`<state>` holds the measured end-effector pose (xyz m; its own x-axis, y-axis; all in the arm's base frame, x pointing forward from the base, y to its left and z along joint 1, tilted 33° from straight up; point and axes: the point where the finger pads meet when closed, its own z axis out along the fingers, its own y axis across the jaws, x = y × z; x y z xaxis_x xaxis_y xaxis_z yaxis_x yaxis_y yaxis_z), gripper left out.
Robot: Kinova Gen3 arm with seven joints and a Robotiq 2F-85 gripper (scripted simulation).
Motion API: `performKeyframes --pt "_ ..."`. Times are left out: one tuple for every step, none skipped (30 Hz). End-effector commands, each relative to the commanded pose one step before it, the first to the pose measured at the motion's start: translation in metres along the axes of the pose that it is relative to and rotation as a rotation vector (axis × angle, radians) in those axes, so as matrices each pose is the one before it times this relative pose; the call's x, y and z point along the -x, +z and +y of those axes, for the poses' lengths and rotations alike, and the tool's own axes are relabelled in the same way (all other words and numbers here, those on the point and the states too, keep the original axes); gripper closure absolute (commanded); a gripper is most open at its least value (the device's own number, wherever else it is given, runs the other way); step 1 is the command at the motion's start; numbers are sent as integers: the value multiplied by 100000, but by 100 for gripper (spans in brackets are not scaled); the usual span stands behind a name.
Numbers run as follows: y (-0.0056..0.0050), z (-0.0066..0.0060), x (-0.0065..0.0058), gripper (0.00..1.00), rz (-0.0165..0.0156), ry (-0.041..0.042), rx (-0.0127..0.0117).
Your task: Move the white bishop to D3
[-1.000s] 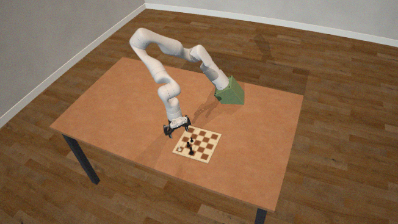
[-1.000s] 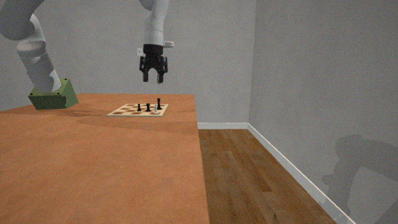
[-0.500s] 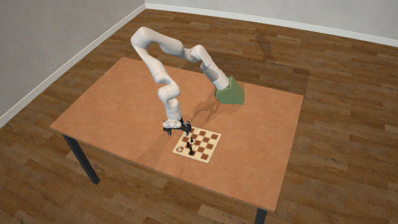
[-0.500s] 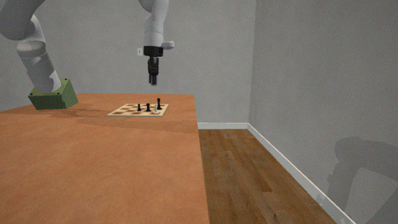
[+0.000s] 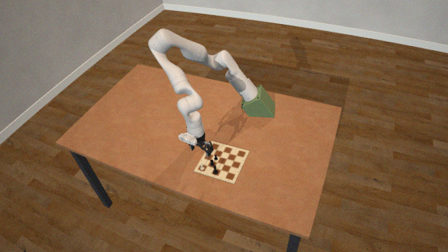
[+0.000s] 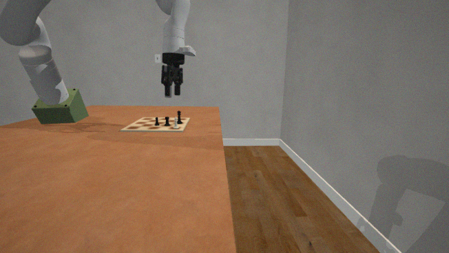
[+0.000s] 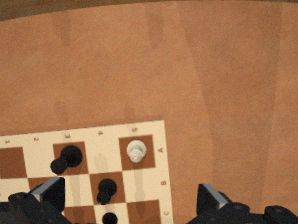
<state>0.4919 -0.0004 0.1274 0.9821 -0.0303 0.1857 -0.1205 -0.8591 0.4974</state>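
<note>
bare room: grey walls [image 5: 69, 13], wood floor [image 5: 378, 109]

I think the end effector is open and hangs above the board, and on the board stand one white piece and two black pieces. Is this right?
Not quite: there are three black pieces, not two. The wrist view shows them beside the one white piece, and the exterior view confirms it. The rest holds: the end effector is open and hangs above the board, holding nothing.

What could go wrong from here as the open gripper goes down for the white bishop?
1. Three black pieces stand close beside the white bishop; wide-open fingers may knock one over or off its square.
2. The bishop sits on a corner square of the board, and the gripper hangs high above; an off-centre descent could tip it.
</note>
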Motion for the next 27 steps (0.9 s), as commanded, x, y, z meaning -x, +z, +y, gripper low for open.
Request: performKeyframes --pt "-229 -183 -117 0 746 5089 -132" --pt "0 0 0 0 0 0 0" --pt "0 0 0 0 0 0 0" --pt "10 15 -33 0 107 2804 -4" --pt "9 14 -33 0 106 2726 -7" --pt "8 13 -33 0 105 2647 -10" --pt "7 12 -33 0 104 2567 -12" --pt "7 11 -33 0 103 2485 -14" --pt "6 10 -33 0 101 2403 -17" --pt "5 9 -33 0 99 2319 -19" --pt "4 8 -32 0 97 2235 -20" --pt "4 7 -32 0 95 2149 -22" --pt "3 6 -31 0 92 2064 -23" --pt "3 5 -30 0 89 1977 -24" --pt "2 5 -30 0 86 1891 -25" --pt "2 4 -29 0 83 1804 -26" --pt "2 3 -28 0 79 1718 -26" --pt "1 3 -27 0 76 1631 -26" --pt "0 0 0 0 0 0 0" --pt "0 0 0 0 0 0 0" --pt "1 2 -26 0 72 1545 -26" --pt "1 2 -24 0 69 1459 -26" --pt "1 1 -23 0 65 1374 -26" --pt "0 1 -22 0 61 1290 -25" --pt "0 1 -21 0 58 1206 -24" --pt "0 0 -19 0 54 1124 -24" --pt "0 0 -18 0 50 1043 -23"
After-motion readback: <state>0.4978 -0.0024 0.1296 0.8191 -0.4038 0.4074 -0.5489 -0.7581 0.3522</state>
